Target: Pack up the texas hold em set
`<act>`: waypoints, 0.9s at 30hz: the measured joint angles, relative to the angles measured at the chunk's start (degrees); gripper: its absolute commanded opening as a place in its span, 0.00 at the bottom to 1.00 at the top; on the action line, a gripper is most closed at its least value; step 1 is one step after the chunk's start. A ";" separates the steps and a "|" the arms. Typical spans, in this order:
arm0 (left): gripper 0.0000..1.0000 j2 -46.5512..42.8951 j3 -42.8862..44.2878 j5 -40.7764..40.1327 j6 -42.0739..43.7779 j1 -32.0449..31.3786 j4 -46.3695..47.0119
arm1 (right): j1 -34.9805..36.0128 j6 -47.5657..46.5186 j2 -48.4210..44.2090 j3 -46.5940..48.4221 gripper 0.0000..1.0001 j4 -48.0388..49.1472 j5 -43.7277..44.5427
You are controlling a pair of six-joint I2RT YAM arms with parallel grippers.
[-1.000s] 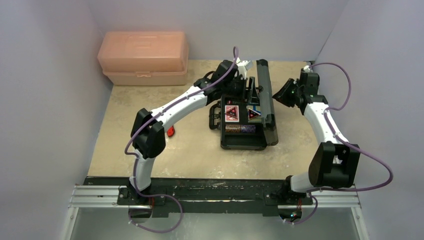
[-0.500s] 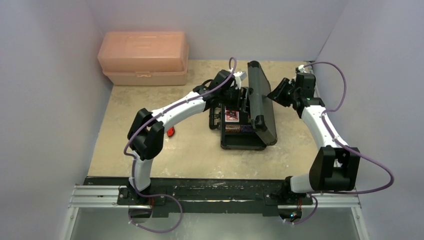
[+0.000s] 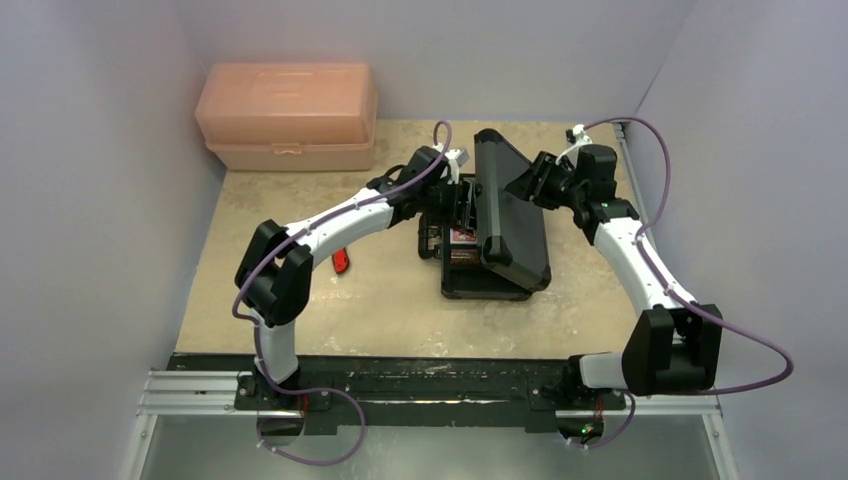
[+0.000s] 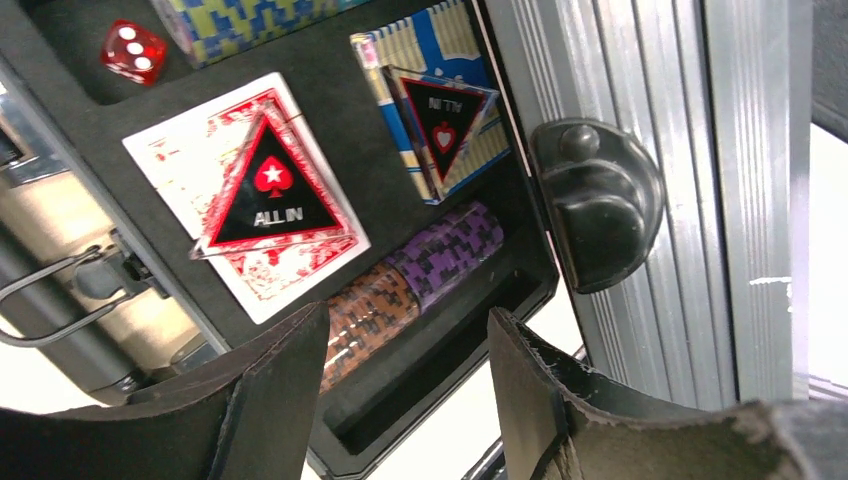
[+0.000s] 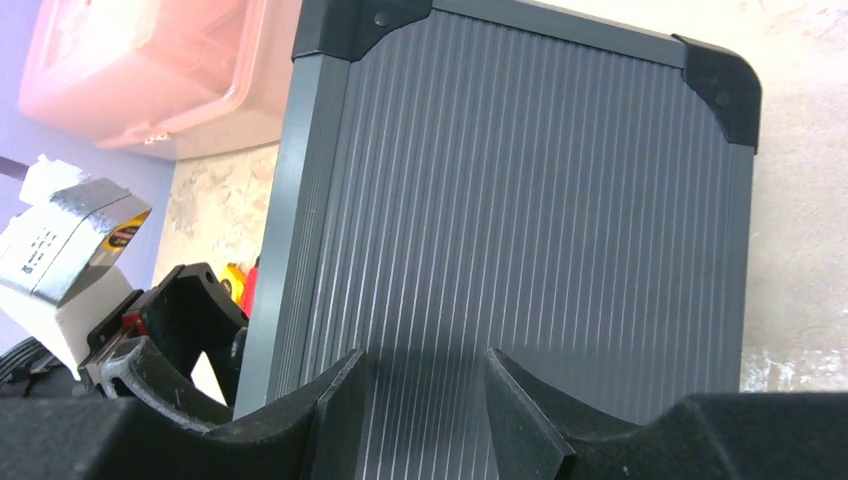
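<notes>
Case (image 3: pixel 482 286) sits mid-desk (image 3: pixel 300 290), its ribbed lid (image 3: pixel 512 215) tilted partway over the foam-lined base. Left pincer (image 4: pixel 405 350) hovers with jaws apart and empty above the red deck (image 4: pixel 185 165), blue deck (image 4: pixel 470 70), chip stacks (image 4: pixel 420 270) and red die (image 4: pixel 133 50). Right pincer (image 5: pixel 425 380), jaws apart and gripping nothing, is at the lid's outer face.

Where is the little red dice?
In the left wrist view, the red die lies top left in the case's black foam, beside the blue-yellow chips and above the red card deck.
</notes>
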 measured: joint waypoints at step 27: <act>0.59 -4.81 -7.74 -3.30 1.27 2.84 0.52 | 6.47 0.42 0.92 -3.63 0.50 5.03 -1.20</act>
